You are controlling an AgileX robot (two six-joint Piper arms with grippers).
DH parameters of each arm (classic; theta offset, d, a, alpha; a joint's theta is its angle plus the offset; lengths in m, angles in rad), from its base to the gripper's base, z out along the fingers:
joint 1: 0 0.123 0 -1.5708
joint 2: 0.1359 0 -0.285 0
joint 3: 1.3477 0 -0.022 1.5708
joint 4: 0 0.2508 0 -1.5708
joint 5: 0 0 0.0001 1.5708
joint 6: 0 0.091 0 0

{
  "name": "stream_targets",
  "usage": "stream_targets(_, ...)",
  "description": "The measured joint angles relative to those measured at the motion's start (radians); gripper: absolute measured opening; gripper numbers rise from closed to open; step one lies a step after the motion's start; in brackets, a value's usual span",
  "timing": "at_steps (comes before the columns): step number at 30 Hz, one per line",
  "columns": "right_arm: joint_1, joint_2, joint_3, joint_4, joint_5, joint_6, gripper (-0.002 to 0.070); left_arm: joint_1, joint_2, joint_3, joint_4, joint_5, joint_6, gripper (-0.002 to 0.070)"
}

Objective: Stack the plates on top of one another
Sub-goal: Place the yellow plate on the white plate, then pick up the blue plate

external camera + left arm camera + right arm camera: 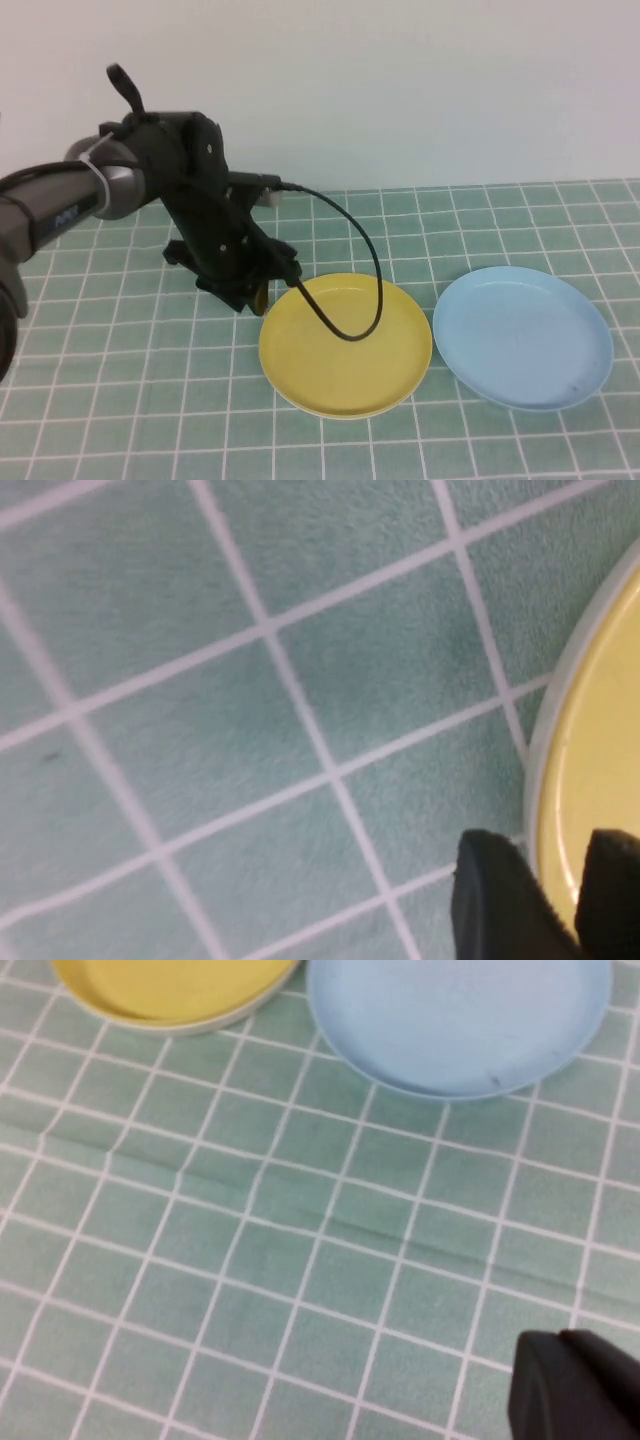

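Observation:
The yellow plate [330, 370] lies flat at the table's middle, on top of a white plate whose pale rim [538, 760] shows just under its edge. The light blue plate [525, 335] lies alone to its right, close beside it. My left gripper [262, 298] is at the yellow plate's left rim; in the left wrist view [565, 880] its jaws stand nearly closed across that rim, one finger outside, one over the yellow. My right gripper [560, 1380] is shut and empty above bare cloth, nearer the robot than both plates [170, 985] [455, 1015].
A green checked cloth [120, 380] covers the table, and a white wall stands behind it. The left arm's black cable [372, 270] loops over the yellow plate. The right arm is outside the high view.

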Motion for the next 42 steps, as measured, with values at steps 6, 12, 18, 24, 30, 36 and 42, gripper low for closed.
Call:
stream_targets(6,0.0,0.145,-0.002,-0.027,-0.101,0.084,0.0013,0.002,-0.118,-0.062,0.085,0.015,-0.064,-0.0002)
stream_targets(12,0.0,0.377,-0.002,-0.022,-0.299,-0.003,0.0134,0.002,-0.34,-0.069,0.083,0.028,-0.072,0.0)
stream_targets(18,0.0,0.688,-0.008,0.083,-0.609,-0.07,0.0332,-0.035,-0.639,0.079,-0.038,-0.03,-0.079,0.0)
stream_targets(24,0.0,1.029,-0.097,0.156,-0.714,-0.107,0.0356,-0.085,-0.924,0.324,-0.016,-0.182,-0.137,0.0)
stream_targets(30,0.0,1.22,-0.204,0.17,-0.698,-0.127,0.0358,-0.085,-1.099,0.458,0.105,-0.184,-0.252,0.0)
stream_targets(36,0.0,1.326,-0.341,0.175,-0.635,-0.134,0.0358,-0.085,-1.135,0.496,0.143,-0.139,-0.287,0.0)
stream_targets(42,0.0,1.426,-0.454,0.176,-0.522,-0.135,0.0358,-0.085,-1.135,0.495,0.147,-0.139,-0.297,0.0)
